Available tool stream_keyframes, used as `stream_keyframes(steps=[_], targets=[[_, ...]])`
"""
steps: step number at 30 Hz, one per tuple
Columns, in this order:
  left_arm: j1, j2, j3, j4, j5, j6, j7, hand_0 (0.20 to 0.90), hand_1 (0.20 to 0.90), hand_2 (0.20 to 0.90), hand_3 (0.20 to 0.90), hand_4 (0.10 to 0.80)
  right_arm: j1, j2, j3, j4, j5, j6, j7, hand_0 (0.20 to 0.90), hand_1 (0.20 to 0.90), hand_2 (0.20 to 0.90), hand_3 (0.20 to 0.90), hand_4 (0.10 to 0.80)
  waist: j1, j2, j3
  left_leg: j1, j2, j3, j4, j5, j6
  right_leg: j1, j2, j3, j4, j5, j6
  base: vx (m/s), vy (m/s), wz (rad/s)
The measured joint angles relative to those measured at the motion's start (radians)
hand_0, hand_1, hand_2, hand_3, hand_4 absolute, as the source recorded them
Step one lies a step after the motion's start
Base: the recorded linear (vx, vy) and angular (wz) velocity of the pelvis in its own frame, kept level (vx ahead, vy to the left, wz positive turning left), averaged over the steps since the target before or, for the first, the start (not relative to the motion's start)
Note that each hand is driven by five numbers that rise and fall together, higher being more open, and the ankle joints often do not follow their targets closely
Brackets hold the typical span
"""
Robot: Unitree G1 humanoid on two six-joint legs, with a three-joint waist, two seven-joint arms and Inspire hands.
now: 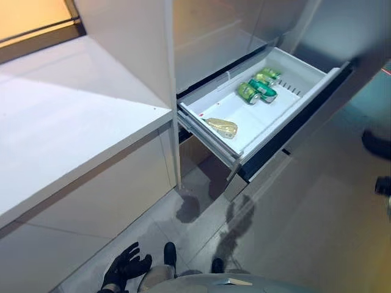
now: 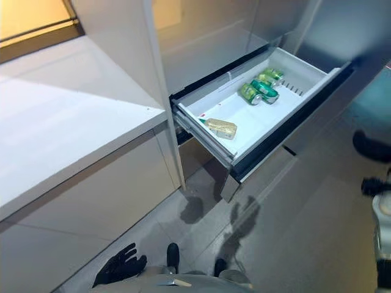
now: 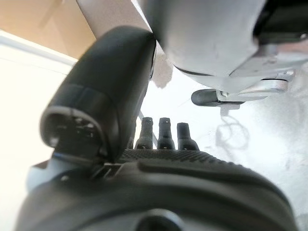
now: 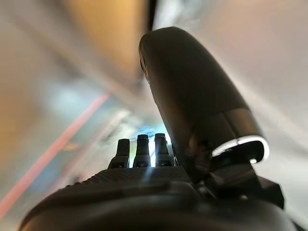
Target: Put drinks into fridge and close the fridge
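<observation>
The fridge's white drawer point(image 1: 247, 119) is pulled out wide. Green cans point(image 1: 259, 87) lie on their sides at its far end. A yellowish packet point(image 1: 221, 127) lies near its other end. My left hand point(image 1: 125, 267) hangs low beside me above the floor, far below the drawer, with its fingers point(image 3: 164, 132) straight and nothing in it. My right hand point(image 4: 144, 154) has straight fingers and its thumb point(image 4: 192, 96) standing out, and it holds nothing. No drink is in either hand.
A white counter point(image 1: 61, 122) runs along the left, up to a tall white panel point(image 1: 140, 49) beside the fridge. The drawer's dark front point(image 1: 302, 119) juts out over the grey floor point(image 1: 317, 207). Parts of my right hand and arm point(image 1: 376, 144) are at the right edge.
</observation>
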State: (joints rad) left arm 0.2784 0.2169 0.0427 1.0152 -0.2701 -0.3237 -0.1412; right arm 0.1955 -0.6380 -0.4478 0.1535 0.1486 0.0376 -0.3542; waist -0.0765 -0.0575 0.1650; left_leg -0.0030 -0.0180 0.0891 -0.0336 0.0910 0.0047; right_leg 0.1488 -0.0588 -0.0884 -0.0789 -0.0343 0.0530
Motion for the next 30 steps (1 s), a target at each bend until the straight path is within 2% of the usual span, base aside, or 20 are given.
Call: stream_keyframes(steps=[3, 7, 11, 14, 18, 23, 24, 26, 30], targets=[[0.000, -0.004, -0.001, -0.011, 0.029, -0.015, 0.002, 0.900, 0.900, 0.900, 0.900, 0.800, 0.069, 0.065, -0.005, 0.031, 0.027, -0.005, -0.004, 0.900, 0.900, 0.900, 0.900, 0.800, -0.012, 0.023, 0.027, -0.013, 0.005, 0.000, 0.065, -0.032, -0.001, -0.018, -0.001, 0.006, 0.061, -0.033, -0.002, -0.012, -0.086, -0.04], [-0.023, 0.003, -0.032, -0.025, 0.032, -0.032, 0.016, 0.900, 0.900, 0.900, 0.900, 0.800, 0.042, 0.071, 0.021, 0.093, 0.081, -0.007, -0.011, 0.900, 0.900, 0.900, 0.900, 0.800, -0.015, 0.051, 0.071, -0.109, 0.020, 0.001, 0.179, -0.061, 0.004, -0.129, 0.005, 0.018, 0.194, -0.079, -0.008, -0.178, -0.069, -0.06], [-0.115, 0.073, -0.094, -0.059, -0.005, -0.045, 0.054, 0.900, 0.900, 0.900, 0.900, 0.800, -0.139, 0.068, 0.129, 0.129, 0.138, -0.029, -0.034, 0.900, 0.900, 0.900, 0.900, 0.800, -0.003, 0.034, 0.214, -0.247, 0.023, -0.003, 0.298, -0.077, 0.002, -0.327, -0.008, 0.025, 0.447, -0.156, -0.028, -0.217, -0.004, 0.02], [-0.161, 0.089, -0.113, -0.058, -0.015, -0.051, 0.091, 0.900, 0.900, 0.900, 0.900, 0.800, -0.266, 0.068, 0.199, 0.134, 0.148, -0.081, -0.031, 0.900, 0.900, 0.900, 0.900, 0.800, 0.027, 0.039, 0.295, -0.315, 0.016, -0.007, 0.353, -0.082, 0.010, -0.422, -0.020, 0.032, 0.557, -0.185, -0.034, -0.091, -0.006, 0.01], [-0.164, 0.082, -0.154, -0.057, -0.015, -0.051, 0.118, 0.900, 0.900, 0.900, 0.900, 0.800, -0.369, 0.068, 0.277, 0.164, 0.149, -0.126, -0.002, 0.900, 0.900, 0.900, 0.900, 0.800, 0.067, 0.064, 0.338, -0.364, 0.012, -0.018, 0.398, -0.082, 0.010, -0.470, -0.026, 0.025, 0.614, -0.196, -0.040, -0.052, -0.012, 0.08], [-0.161, 0.075, -0.188, -0.062, -0.014, -0.050, 0.125, 0.900, 0.900, 0.900, 0.900, 0.800, -0.482, 0.065, 0.388, 0.194, 0.168, -0.142, 0.062, 0.900, 0.900, 0.900, 0.900, 0.800, 0.103, 0.079, 0.357, -0.408, -0.002, -0.049, 0.432, -0.082, 0.007, -0.510, -0.034, 0.011, 0.666, -0.215, -0.045, -0.016, 0.004, 0.13], [-0.160, 0.077, -0.191, -0.082, -0.014, -0.034, 0.134, 0.900, 0.900, 0.900, 0.900, 0.800, -0.482, 0.062, 0.387, 0.200, 0.169, -0.142, 0.068, 0.900, 0.900, 0.900, 0.900, 0.800, 0.102, 0.080, 0.358, -0.411, -0.002, -0.054, 0.435, -0.082, 0.008, -0.509, -0.035, 0.006, 0.666, -0.215, -0.045, 0.011, 0.058, 0.12], [-0.160, 0.103, -0.210, -0.165, -0.015, 0.050, 0.145, 0.900, 0.900, 0.900, 0.900, 0.800, -0.501, 0.053, 0.397, 0.200, 0.169, -0.134, 0.092, 0.900, 0.900, 0.900, 0.900, 0.800, 0.103, 0.088, 0.362, -0.414, -0.003, -0.057, 0.432, -0.079, 0.008, -0.508, -0.036, 0.000, 0.668, -0.215, -0.045, 0.012, 0.065, 0.08], [-0.164, 0.154, -0.237, -0.275, -0.045, 0.129, 0.149, 0.900, 0.900, 0.900, 0.900, 0.800, -0.560, 0.020, 0.433, 0.200, 0.178, -0.099, 0.097, 0.900, 0.900, 0.900, 0.900, 0.800, 0.097, 0.109, 0.370, -0.411, -0.009, -0.064, 0.423, -0.070, 0.008, -0.509, -0.038, -0.001, 0.672, -0.215, -0.045, 0.025, 0.082, 0.01]])
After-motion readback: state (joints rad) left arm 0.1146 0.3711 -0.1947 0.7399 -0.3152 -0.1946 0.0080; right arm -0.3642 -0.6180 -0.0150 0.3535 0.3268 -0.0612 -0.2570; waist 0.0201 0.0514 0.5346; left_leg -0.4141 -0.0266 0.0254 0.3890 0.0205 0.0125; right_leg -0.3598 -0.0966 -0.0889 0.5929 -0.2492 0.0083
